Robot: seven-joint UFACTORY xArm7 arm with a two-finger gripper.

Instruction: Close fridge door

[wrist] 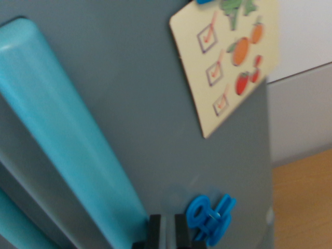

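I have the claw [167, 232] at bottom centre, pressed near the grey door [140, 104] filling the frame; its opening I cannot tell. Whether the door has latched isn't visible, so pushing probably remains.

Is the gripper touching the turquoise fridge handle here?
Cannot tell. In the wrist view the gripper sits right beside the lower end of the turquoise handle, but blur and cropping hide any contact or gap.

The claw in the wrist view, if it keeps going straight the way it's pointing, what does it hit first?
Most likely the grey fridge door, which fills the view just ahead of the claw, beside the turquoise handle. Depth is hard to judge.
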